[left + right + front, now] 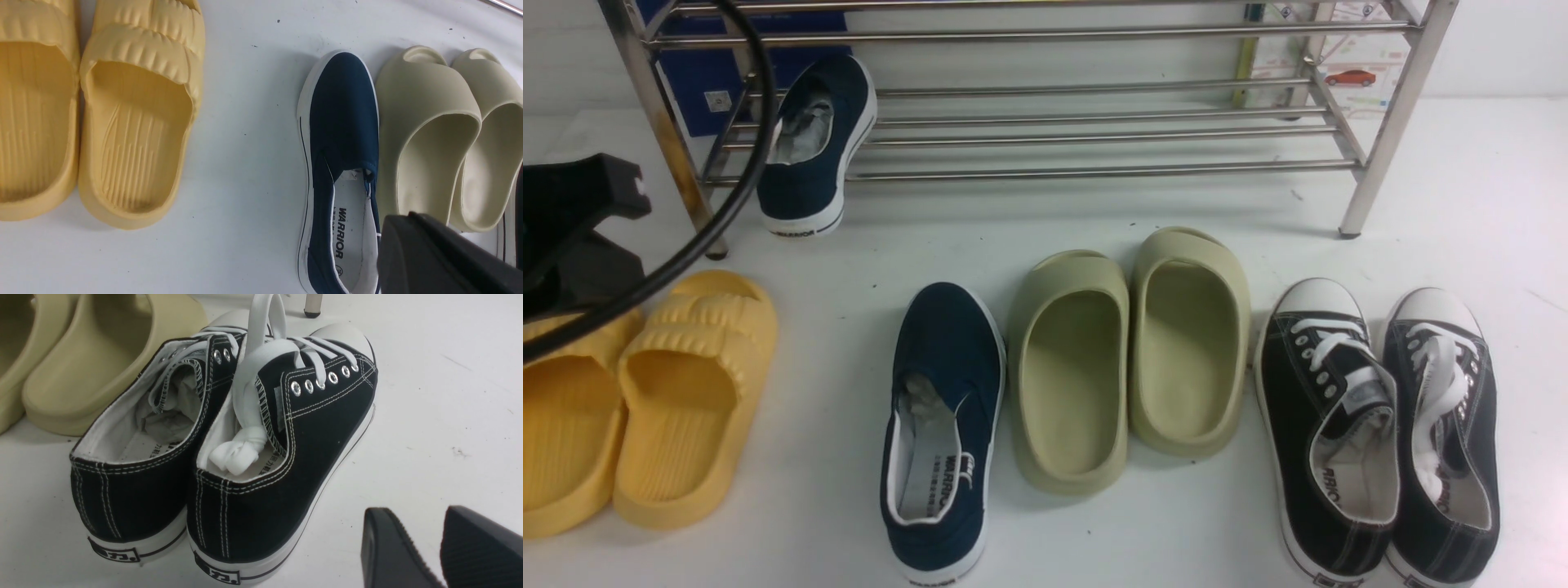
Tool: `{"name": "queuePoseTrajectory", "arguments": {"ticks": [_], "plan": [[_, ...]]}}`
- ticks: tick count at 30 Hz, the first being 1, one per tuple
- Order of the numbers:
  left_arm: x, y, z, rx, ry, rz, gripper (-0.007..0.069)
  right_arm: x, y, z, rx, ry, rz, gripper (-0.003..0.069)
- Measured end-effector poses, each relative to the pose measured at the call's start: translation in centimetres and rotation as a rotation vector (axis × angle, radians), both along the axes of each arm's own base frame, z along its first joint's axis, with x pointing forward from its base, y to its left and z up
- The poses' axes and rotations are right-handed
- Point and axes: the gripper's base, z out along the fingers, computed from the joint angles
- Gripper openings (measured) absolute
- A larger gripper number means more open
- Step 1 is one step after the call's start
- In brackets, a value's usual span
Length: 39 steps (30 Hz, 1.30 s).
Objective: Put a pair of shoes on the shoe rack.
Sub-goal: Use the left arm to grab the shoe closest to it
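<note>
Readable stuff first: the navy blue canvas slip-on lying on the white desk has "WARRIOR" printed in dark letters on its white insole, and it's clear in the left wrist view too. It sits near the front, between the yellow ribbed foam slides on the left and the olive foam slides, just beside the olive pair. Its twin, the other navy slip-on, is on the far left of the shiny steel shoe rack. Its toe is up on the lowest bars and its heel is tilted down over the near bar (can't tell if the heel touches the desk). There's dark print on its heel strip, too small to read.

The black lace-up canvas sneakers with white toe caps are on the right. One insole shows part of the same word, roughly "RRIO". In the right wrist view their heel patches carry bold black characters I can't make out for sure. Behind the rack there's a poster with a red car, text unreadable.

The left pincer has its fingers pressed together with nothing between them. It hangs above the heel end of the desk slip-on, not visibly touching it. The right pincer has its two black fingers apart with bare desk showing between them. It's empty, near the heels of the sneakers but clear of them.
</note>
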Motion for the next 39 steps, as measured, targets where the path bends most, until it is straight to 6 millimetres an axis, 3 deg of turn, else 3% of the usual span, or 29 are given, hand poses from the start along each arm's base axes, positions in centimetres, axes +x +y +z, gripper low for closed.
{"name": "queuePoseTrajectory", "arguments": {"ticks": [14, 24, 29, 34, 39], "plan": [[-0.5, -0.1, -0.4, 0.003, 0.073, -0.018, -0.0013, 0.0, 0.0, 0.0, 0.000, 0.000, 0.000, 0.0239], [-2.5, -1.0, -4.4, -0.089, 0.295, -0.082, -0.0010, 0.0, 0.0, 0.0, 0.000, 0.000, 0.000, 0.0239], [-1.7, -2.5, -5.6, -0.142, 0.338, -0.161, -0.0006, 0.0, 0.0, 0.0, 0.000, 0.000, 0.000, 0.0239], [0.1, -5.8, -7.5, -0.086, 0.403, -0.240, 0.0000, 0.0, 0.0, 0.0, 0.000, 0.000, 0.000, 0.0239], [3.5, -9.0, -11.3, 0.082, 0.432, -0.169, 0.0028, 0.0, 0.0, 0.0, 0.001, 0.000, 0.000, 0.0239]]}}
